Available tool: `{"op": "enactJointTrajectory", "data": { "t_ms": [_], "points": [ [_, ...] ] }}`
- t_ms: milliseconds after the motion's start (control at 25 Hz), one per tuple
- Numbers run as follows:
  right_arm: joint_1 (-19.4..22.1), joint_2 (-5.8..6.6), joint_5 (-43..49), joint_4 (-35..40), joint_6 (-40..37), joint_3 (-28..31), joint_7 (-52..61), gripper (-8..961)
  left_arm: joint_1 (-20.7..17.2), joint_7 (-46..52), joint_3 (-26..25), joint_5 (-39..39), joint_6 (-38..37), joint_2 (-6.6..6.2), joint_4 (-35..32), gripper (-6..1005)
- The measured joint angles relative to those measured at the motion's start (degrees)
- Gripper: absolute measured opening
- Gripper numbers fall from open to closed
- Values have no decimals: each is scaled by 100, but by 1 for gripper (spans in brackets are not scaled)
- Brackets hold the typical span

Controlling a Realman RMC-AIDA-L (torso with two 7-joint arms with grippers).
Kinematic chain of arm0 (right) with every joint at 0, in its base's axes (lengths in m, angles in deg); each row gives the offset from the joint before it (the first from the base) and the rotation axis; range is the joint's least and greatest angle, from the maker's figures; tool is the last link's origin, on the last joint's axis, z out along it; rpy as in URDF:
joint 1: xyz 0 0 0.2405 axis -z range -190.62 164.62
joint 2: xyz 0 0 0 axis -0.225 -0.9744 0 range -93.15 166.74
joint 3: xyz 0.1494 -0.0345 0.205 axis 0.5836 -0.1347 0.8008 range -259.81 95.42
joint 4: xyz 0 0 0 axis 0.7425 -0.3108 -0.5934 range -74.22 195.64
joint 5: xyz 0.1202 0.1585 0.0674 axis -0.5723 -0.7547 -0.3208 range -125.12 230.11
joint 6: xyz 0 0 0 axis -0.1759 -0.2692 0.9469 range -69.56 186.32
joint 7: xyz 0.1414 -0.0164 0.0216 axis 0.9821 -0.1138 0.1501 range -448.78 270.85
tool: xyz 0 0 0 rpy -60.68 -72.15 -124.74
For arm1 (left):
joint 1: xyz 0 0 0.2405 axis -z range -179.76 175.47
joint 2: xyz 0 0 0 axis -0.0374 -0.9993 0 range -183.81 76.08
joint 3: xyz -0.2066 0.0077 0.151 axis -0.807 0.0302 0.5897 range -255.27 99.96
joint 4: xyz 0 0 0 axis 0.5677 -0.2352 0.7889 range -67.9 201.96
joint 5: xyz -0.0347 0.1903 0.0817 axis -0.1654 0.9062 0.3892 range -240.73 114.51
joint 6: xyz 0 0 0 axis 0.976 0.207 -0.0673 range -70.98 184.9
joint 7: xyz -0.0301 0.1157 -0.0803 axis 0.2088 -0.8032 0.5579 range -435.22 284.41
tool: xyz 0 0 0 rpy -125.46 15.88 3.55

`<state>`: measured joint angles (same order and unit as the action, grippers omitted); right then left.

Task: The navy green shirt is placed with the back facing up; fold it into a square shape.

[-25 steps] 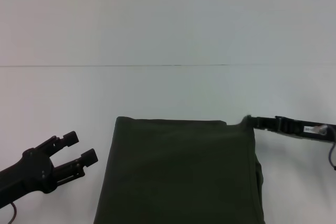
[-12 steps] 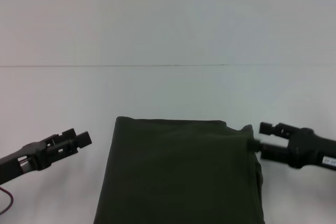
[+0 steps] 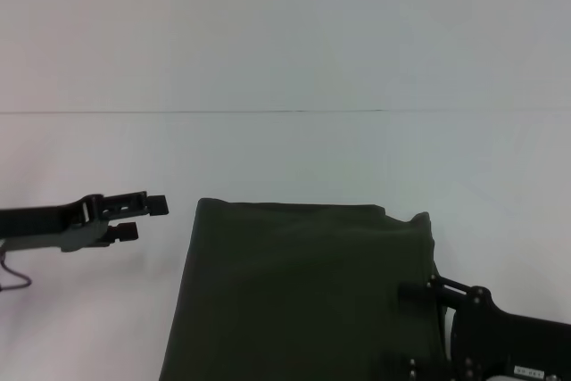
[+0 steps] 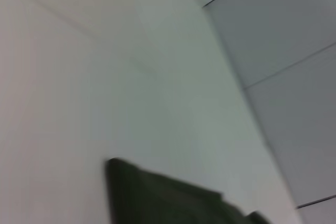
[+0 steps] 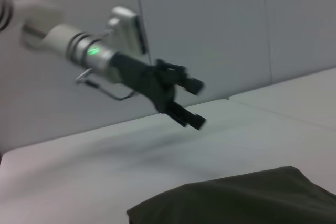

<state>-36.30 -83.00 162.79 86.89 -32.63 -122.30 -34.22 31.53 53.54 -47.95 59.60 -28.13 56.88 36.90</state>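
Across the white tabletop [image 3: 285, 60] | I see the navy green shirt [image 3: 308, 296] folded to a rectangle at the near edge, centre | right end effector [image 3: 406, 327] over the shirt's right side, fingers apart | left end effector [image 3: 147, 218] above bare tabletop just off the shirt's far-left corner, fingers apart, gripping nothing.

Robot test lab or demonstration cell, as indicated by a plain white worktop [image 3: 285, 60] crossed by one thin seam, pale grey panelled walls [image 5: 220, 30] seen from both wrist views, and a cabled robot arm [image 5: 79, 48] bearing a green indicator light.
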Motion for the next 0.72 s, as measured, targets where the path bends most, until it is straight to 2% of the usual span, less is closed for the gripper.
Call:
{"op": "enactJointTrajectory", "data": {
  "t_ms": [40, 200, 360, 520, 560, 600, 720],
  "points": [
    [28, -3, 0, -44, -31, -1, -170, 930, 189, 388, 250, 179, 271, -54, 22, 939],
    [135, -3, 18, -170, -136, -4, -671, 930, 619, 970, 664, 596, 769, -82, 79, 939],
    [223, -12, 35, -175, -143, -4, -950, 930, 902, 1221, 825, 880, 1007, -31, 159, 938],
    [277, 5, 36, -163, -127, 1, -994, 930, 997, 1253, 869, 922, 1173, 20, 264, 937],
    [285, 8, 36, -153, -118, 2, -996, 929, 1010, 1256, 895, 923, 1245, 46, 279, 937],
    [290, 13, 36, -145, -113, 9, -997, 929, 1033, 1271, 1021, 927, 1457, 145, 296, 937],
    [296, 20, 36, -124, -108, 20, -1000, 929, 1055, 1301, 1162, 930, 1619, 243, 297, 936]
  ]
}}
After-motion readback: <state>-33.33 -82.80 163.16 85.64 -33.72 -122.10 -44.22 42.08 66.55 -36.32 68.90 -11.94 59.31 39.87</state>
